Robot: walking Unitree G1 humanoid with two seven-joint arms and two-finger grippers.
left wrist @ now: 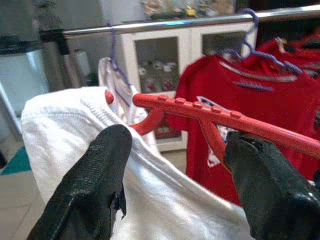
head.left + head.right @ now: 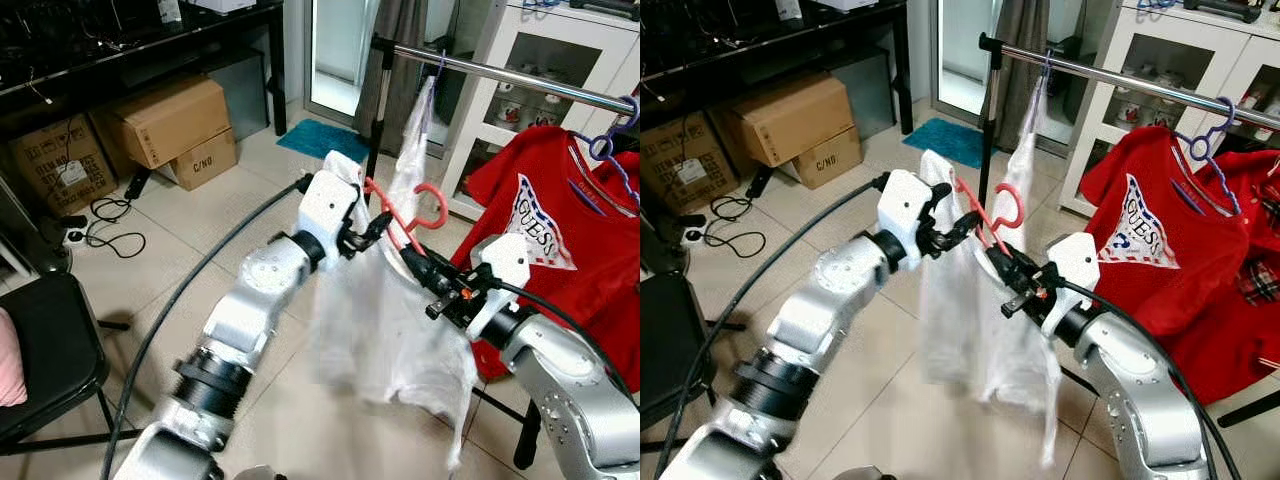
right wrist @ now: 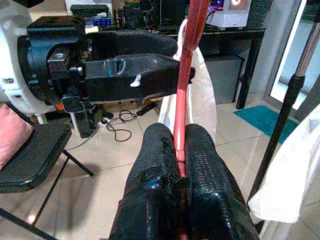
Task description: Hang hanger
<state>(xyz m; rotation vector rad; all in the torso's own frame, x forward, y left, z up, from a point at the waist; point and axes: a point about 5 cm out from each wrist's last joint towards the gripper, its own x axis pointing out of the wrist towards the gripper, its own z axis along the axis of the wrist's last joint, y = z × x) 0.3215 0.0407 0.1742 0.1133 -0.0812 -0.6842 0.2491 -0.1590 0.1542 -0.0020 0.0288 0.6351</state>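
Below the metal rail [image 2: 520,77]: red hanger [image 2: 400,222] with white shirt [image 2: 385,330], held off the tiled floor [image 2: 250,180] | right claw [image 2: 412,258] clamped tight on hanger arm | left claw [image 2: 372,228] fingers apart, straddling hanger and collar | red T-shirt [image 2: 560,240] already hanging beside | cardboard boxes [image 2: 165,125] under dark bench [image 2: 150,45] | black chair [image 2: 45,350] near left.

A lived-in home room with a tiled floor [image 2: 250,160]: cardboard boxes [image 2: 165,120] under a black desk [image 2: 150,45] far left, a garment rail [image 2: 520,78] and white glass-fronted cabinet [image 2: 540,70] right.
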